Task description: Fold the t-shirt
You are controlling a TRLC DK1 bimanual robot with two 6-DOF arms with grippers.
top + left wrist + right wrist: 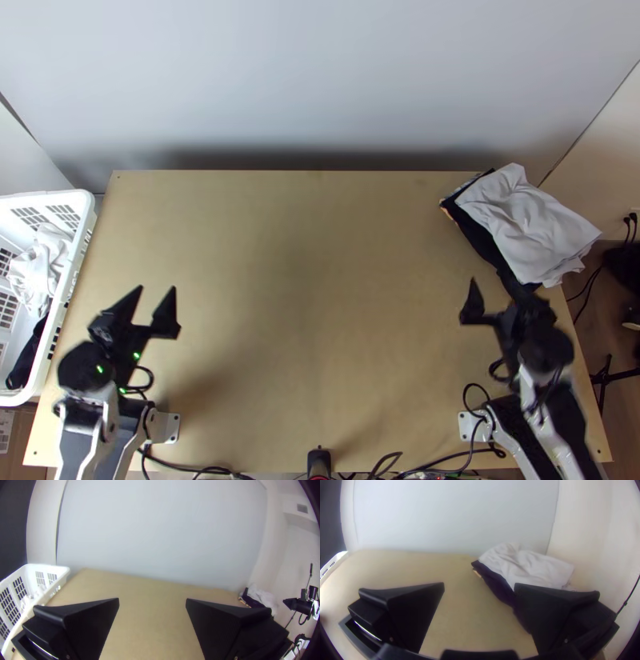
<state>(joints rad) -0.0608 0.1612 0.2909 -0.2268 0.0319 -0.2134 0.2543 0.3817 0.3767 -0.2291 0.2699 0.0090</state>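
Lead, as the likely next step, with the left jaws, spread and empty; hold the right jaws, equally spread, ready for a second edge. Pinch the bunched white cloth, probably the t-shirt, inside the basket left of the table; lift past the rim, then lay flat before folding. Avoid dragging the pale cloth atop dark fabric near the far right corner. Impossible to tell: sleeves or collar in the basket, layers beneath the pile's top.
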